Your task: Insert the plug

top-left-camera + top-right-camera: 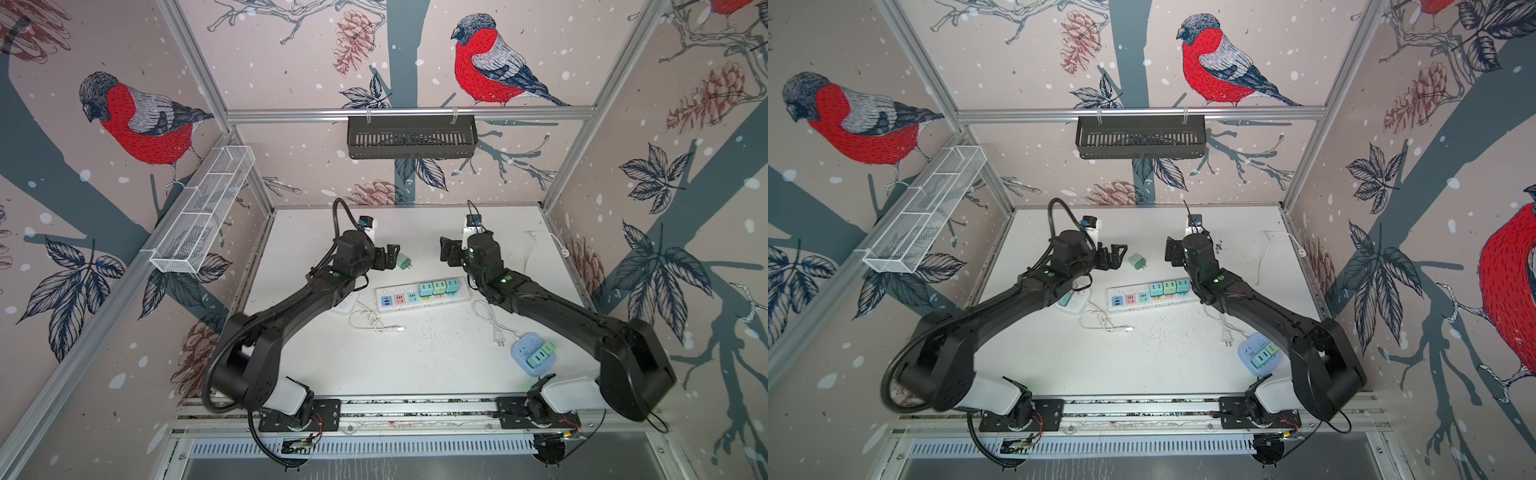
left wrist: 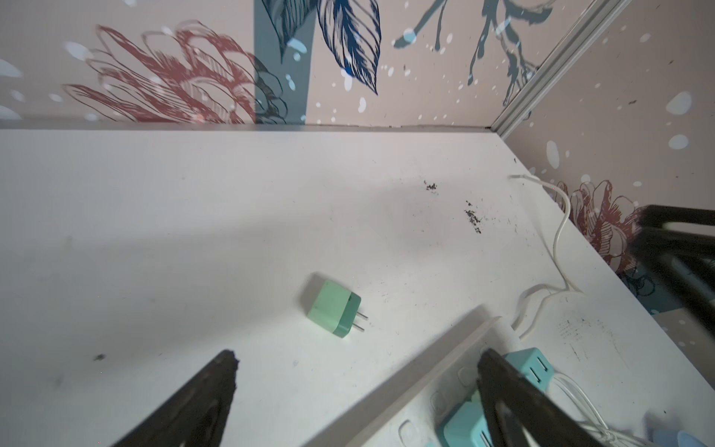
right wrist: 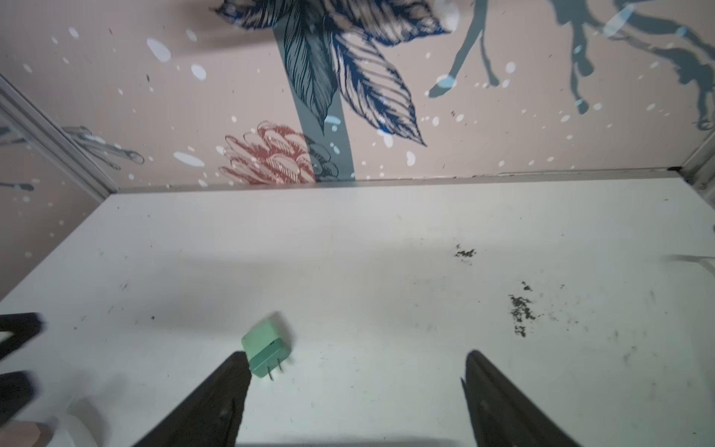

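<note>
Both top views: plug [image 1: 404, 262] lies loose on the white table [image 1: 415, 361], betw. the two arms' ends & just behind the power strip [image 1: 395, 290], apart from it; left gripper [image 1: 390, 255] hangs just beside the plug, right gripper [image 1: 446, 251] a bit further off on the other side; neither has anything in it. Strip carries three teal/green adapters [image 1: 439, 286] seated toward its right end; sockets toward its left end look free. A blue hub [image 1: 523, 347] w/ its own green adapter sits front right, well apart.

Left wrist: plug [image 2: 336, 307] is on its side, two prongs level w/ the table, pointing roughly toward the strip [image 2: 445, 360]; it lies ahead of the left gripper's fingers [image 2: 220, 391], which stand wide apart; gap betw. them shows table and, by the right finger, part of the strip w/ its adapters.

Right wrist: pic is blurred; plug [image 3: 265, 348] shows right at one fingertip [image 3: 232, 383], outside the gap; can't tell if touching; jaws wide apart, nothing held.

Progress, as I judge it: approach stage only; plug isn't grasped, isn't lifted, isn't near a socket. Left to do: close on the plug body, lift, turn prongs down, line up w/ a free socket, press home; likely needs the strip steadied meanwhile.
</note>
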`<action>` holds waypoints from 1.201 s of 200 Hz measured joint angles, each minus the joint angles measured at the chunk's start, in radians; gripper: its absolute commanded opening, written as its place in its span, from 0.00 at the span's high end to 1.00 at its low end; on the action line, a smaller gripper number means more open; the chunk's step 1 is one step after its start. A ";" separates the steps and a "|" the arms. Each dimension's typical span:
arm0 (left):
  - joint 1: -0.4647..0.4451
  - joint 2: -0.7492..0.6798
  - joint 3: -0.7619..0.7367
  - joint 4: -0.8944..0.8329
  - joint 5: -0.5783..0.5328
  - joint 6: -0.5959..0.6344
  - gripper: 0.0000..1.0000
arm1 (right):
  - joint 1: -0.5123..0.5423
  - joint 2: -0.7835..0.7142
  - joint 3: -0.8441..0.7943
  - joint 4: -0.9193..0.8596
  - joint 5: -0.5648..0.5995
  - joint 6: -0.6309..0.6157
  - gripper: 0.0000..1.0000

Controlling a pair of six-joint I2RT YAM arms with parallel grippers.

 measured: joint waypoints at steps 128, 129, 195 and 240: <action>0.021 -0.439 -0.311 0.237 -0.391 -0.048 0.03 | 0.084 0.706 0.695 -0.417 -0.105 -0.081 0.22; 0.023 -0.440 -0.311 0.237 -0.391 -0.049 0.03 | 0.084 0.709 0.698 -0.419 -0.105 -0.080 0.22; 0.080 -0.439 -0.318 0.233 -0.356 -0.104 0.03 | 0.084 0.837 0.846 -0.517 -0.162 -0.133 0.27; 0.089 -0.451 -0.323 0.234 -0.356 -0.115 0.03 | 0.082 0.879 0.846 -0.529 -0.230 -0.144 0.30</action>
